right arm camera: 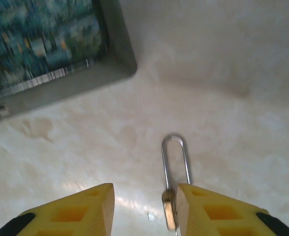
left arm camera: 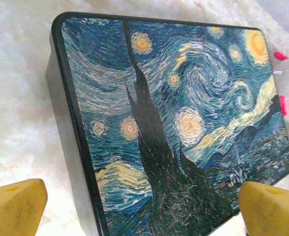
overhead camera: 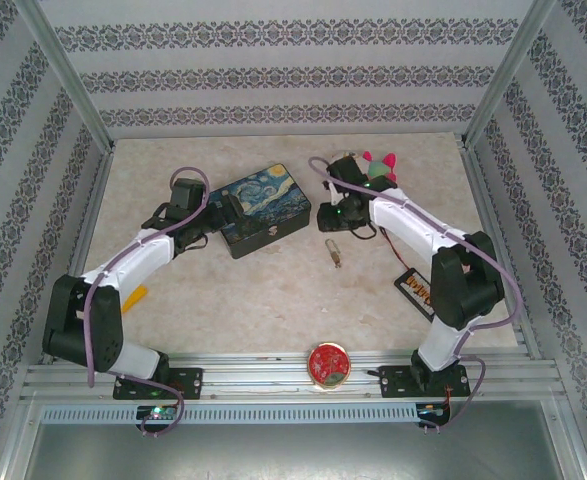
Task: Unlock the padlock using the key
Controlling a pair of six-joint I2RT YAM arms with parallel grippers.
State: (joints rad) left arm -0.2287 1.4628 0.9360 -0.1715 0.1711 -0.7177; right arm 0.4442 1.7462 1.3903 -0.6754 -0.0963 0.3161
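My right pincer (right arm camera: 144,192) was apart, padlock (right arm camera: 169,210) just beside one finger (right arm camera: 210,211), at 4 o'clock of the tin (overhead camera: 263,208). Left pincer (left arm camera: 142,196) apart too.

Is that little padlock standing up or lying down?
Lying down: the padlock rests flat on the table, its whole length along the surface.

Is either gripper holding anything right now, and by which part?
Nothing. The left gripper and right gripper are both open; the padlock lies loose on the table.
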